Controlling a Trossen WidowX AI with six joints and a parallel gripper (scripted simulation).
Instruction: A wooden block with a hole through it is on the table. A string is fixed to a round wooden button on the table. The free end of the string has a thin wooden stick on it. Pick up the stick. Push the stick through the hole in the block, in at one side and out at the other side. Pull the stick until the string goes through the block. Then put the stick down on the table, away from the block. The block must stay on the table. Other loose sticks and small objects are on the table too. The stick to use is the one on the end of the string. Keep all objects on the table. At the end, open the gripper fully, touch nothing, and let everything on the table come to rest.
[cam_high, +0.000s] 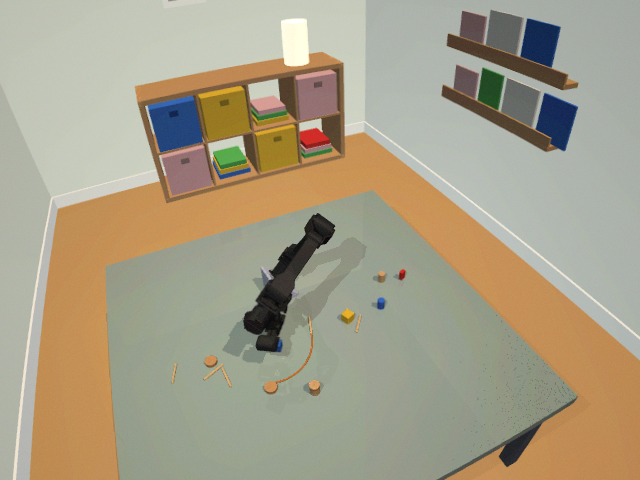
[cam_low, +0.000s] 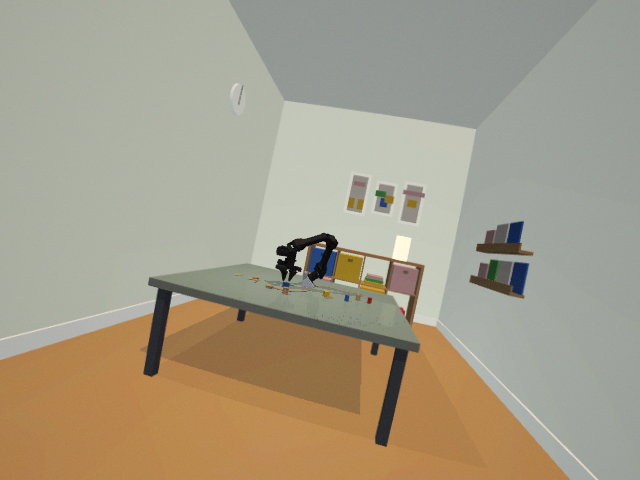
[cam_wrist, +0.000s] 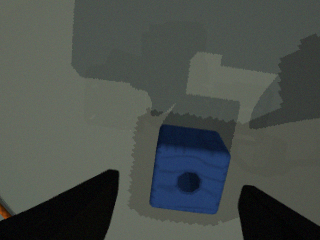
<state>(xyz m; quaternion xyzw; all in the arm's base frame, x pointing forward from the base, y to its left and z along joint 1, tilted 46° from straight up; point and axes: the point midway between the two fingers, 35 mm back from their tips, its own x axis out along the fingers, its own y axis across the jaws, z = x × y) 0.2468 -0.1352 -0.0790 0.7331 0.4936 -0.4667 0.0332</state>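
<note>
A blue wooden block (cam_high: 279, 345) (cam_low: 285, 284) (cam_wrist: 190, 170) with a round hole in its upward face sits on the table (cam_high: 413, 392). My gripper (cam_high: 271, 345) (cam_low: 285, 280) (cam_wrist: 180, 188) hangs low over it, half open. One finger is on each side of the block, with a gap to the block on both sides. An orange string (cam_high: 305, 361) curves from the round wooden button (cam_high: 269, 386) to a thin stick (cam_high: 310, 324), which lies just right of the gripper. Nothing is held.
Loose sticks lie at the left (cam_high: 174, 372) (cam_high: 213, 371) (cam_high: 226, 378) and one lies by the yellow cube (cam_high: 347, 315). A flat disc (cam_high: 210, 360), a wooden cylinder (cam_high: 314, 386), a blue cylinder (cam_high: 381, 303), a tan cylinder (cam_high: 381, 276) and a red piece (cam_high: 402, 273) are also on the table.
</note>
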